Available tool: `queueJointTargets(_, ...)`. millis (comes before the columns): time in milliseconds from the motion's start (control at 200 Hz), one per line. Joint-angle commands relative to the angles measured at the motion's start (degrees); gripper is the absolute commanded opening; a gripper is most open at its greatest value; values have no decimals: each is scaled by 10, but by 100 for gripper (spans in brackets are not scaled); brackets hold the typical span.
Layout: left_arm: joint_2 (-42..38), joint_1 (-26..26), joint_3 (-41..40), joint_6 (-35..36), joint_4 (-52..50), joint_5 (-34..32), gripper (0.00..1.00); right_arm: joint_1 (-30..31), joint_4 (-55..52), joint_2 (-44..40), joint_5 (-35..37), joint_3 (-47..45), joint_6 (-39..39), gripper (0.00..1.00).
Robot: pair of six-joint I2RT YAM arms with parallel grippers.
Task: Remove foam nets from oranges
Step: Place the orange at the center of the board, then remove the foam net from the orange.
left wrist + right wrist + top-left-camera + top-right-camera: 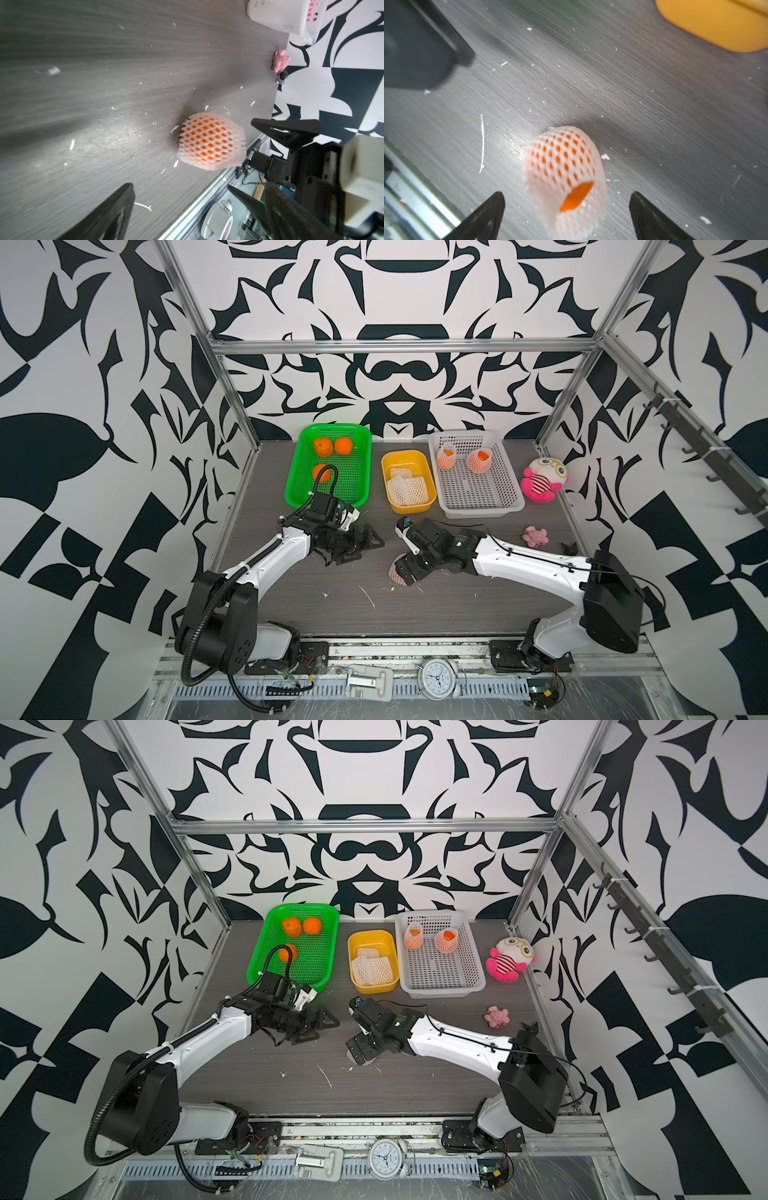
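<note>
Hidden: orange (577,197) on the table (457,601) sitting almost wholly beneath the right gripper (401,572) in both top views, only a sliver of its foam net (392,576) peeking out.
Blurred: both wrist views smearing, the net's edges going soft.
Cut off: left wrist view catching just the ends (116,207) of both fingers of the left gripper (359,547).
Half covered: one of three bare oranges (321,472) in the green basket (351,479) showing behind a black cable (330,466).
Right gripper: standing wide open, fingers (488,216) flanking the wrapped orange with a gap either side, gripping nothing.
Left gripper: gaping fully, hovering low near the green basket, holding nothing.
Orange: lying on bare table in front of the yellow tub (413,508), between the two arms.
Elsewhere: two netted oranges (446,458) (479,460) sitting in the white basket (478,493); flattened nets (407,489) lying in the yellow tub.
</note>
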Motion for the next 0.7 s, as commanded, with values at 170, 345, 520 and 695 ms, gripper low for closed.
queueJointTargets(170,-44,0,-72,-73,110,166,100,2,162,-120,-4,-135,7,99)
queueJointTargets(345,-48,-3,-124,-114,162,173,99,-1,226,-132,-17,-192,38,99)
queueJointTargets(520,-48,-16,-146,-130,191,159,99,-12,271,-116,-25,-215,55,99)
queueJointTargets(695,-28,-20,-145,-129,205,157,99,-31,303,-93,-54,-216,57,99)
